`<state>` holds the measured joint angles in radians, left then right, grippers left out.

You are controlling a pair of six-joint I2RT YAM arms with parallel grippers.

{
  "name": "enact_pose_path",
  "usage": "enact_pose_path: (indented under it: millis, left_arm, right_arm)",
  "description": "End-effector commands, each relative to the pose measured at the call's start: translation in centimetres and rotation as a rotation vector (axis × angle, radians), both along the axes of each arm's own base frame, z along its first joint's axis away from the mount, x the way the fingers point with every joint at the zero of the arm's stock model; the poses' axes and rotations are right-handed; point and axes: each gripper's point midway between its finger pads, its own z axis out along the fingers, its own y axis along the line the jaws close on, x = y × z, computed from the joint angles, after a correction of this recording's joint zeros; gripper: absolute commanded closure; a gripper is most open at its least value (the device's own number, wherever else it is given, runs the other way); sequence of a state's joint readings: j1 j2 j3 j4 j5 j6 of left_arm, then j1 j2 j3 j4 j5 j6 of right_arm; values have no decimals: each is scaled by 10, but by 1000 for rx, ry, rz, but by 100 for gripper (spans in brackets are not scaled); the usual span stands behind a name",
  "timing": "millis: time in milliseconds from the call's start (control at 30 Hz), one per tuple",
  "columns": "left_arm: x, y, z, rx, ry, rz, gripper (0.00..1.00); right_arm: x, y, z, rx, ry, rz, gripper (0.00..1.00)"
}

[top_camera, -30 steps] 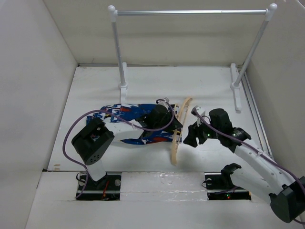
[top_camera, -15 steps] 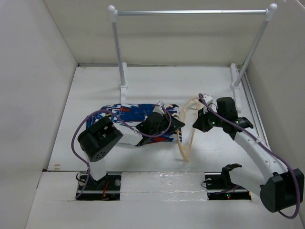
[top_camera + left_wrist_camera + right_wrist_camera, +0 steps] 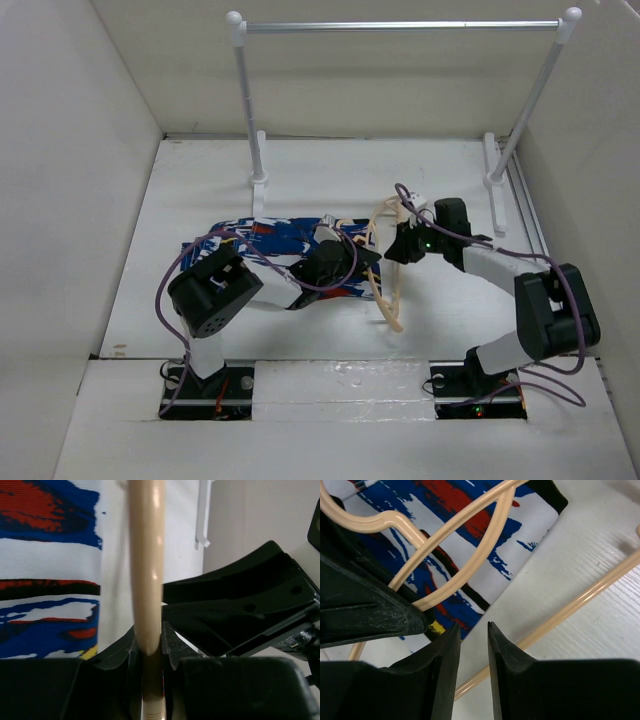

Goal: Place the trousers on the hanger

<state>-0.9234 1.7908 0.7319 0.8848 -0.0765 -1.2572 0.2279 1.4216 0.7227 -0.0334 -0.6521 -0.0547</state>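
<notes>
White links, black joint housings, looping purple cables on left arm [image 3: 215,295], right arm [image 3: 490,265]; green lights on latter. Matte black angular fingers [image 3: 445,670] on left gripper [image 3: 148,647], right gripper [image 3: 473,630].

Right gripper [image 3: 397,247] moved from the near-right of the hanger [image 3: 146,555] up and left, now just beside its upper part and close to the left gripper [image 3: 350,260]. Right arm folded, elbow moved up and left. Hanger went from lying as a narrow sliver to turned with its arch showing; lower tip shifted right. Left arm's big link swung slightly right.
</notes>
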Motion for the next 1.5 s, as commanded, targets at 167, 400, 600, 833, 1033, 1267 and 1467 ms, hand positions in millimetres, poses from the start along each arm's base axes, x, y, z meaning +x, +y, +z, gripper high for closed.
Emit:
enact_pose_path:
  millis: [167,400,600,833,1033,1267,1467]
  left_arm:
    - [4,12,-31,104,5,49,100]
    - [4,17,-30,110,0,63,100]
    - [3,19,-31,115,0,60,100]
    - [5,25,-28,156,-31,72,100]
    - [6,37,-36,222,-55,73,100]
    - [16,66,-30,353,-115,103,100]
    - [6,81,-38,431,-120,80,100]
  right_arm:
    - [34,14,-12,8,-84,10,58]
    - [20,34,-35,25,-33,59,45]
    - [13,43,-52,34,32,37,41]
    - [9,46,-53,58,45,23,90]
    - [17,23,-14,94,-17,-38,100]
    - [28,-22,27,74,-62,-110,100]
    - [25,-67,36,84,-80,-225,100]
